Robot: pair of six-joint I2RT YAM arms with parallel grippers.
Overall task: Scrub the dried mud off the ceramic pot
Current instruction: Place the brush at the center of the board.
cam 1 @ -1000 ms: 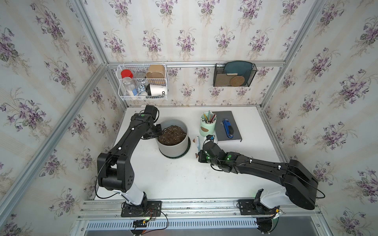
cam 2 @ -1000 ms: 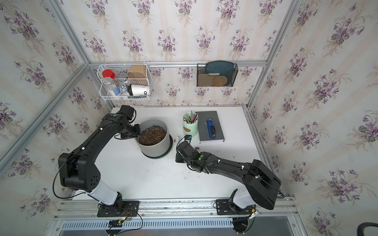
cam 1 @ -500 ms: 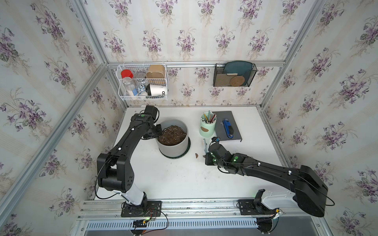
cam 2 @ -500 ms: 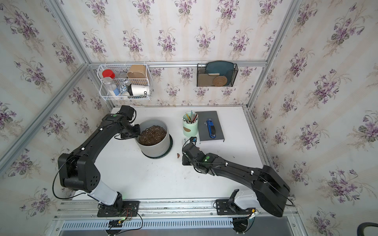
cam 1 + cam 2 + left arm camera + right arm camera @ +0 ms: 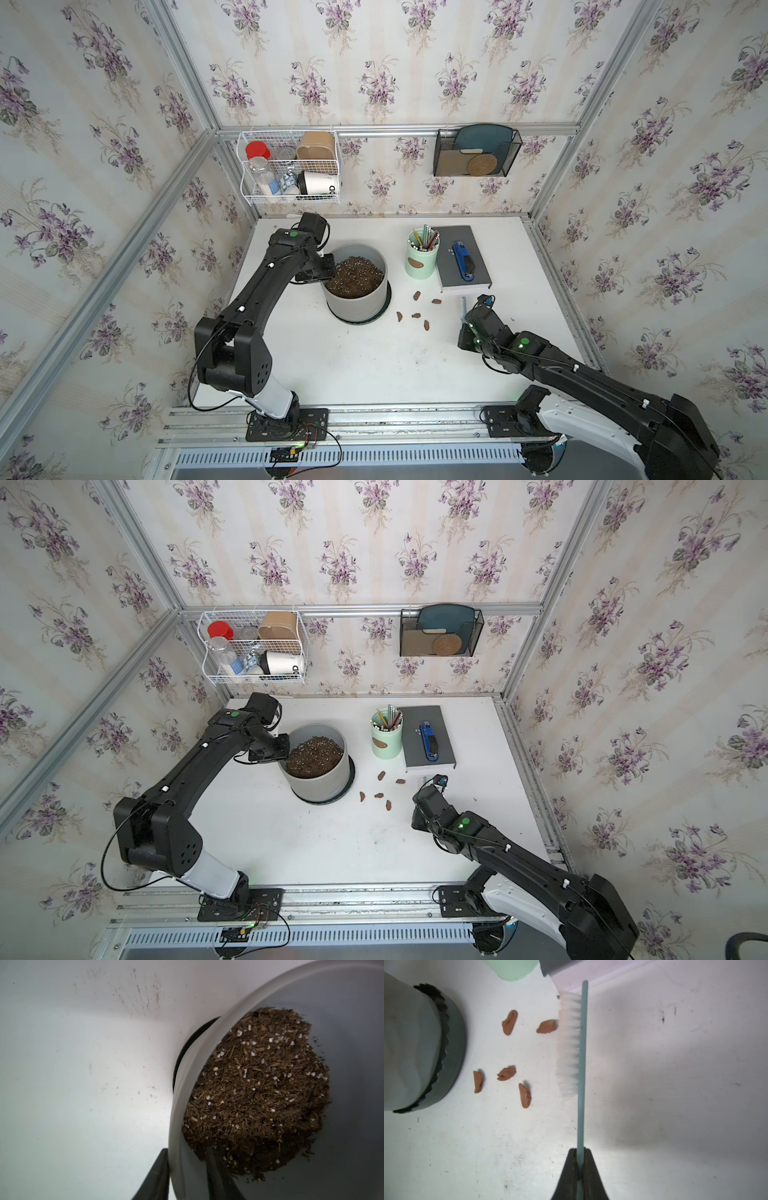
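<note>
The ceramic pot (image 5: 355, 305), light grey on a black saucer and filled with speckled soil, stands left of the table's middle in both top views (image 5: 320, 785). My left gripper (image 5: 187, 1149) straddles its rim (image 5: 180, 1084), one finger outside against the wall and one inside, open with a gap. Several reddish-brown blobs of dried mud (image 5: 416, 315) (image 5: 506, 1073) lie on the table right of the pot. My right gripper (image 5: 579, 1149) is shut on a teal brush (image 5: 581, 1064), whose white bristles (image 5: 569, 1043) face the mud, right of it (image 5: 467, 322).
A mint-green pencil cup (image 5: 422, 259) stands behind the mud. A grey notebook (image 5: 446, 266) carrying a blue tool (image 5: 462, 261) lies beside it, just behind the brush tip. A wire basket (image 5: 289, 166) and a black rack (image 5: 476, 151) hang on the back wall.
My right arm has drawn back to the right, away from the pot, with the brush in it. My left jaws have widened at the pot's rim.
</note>
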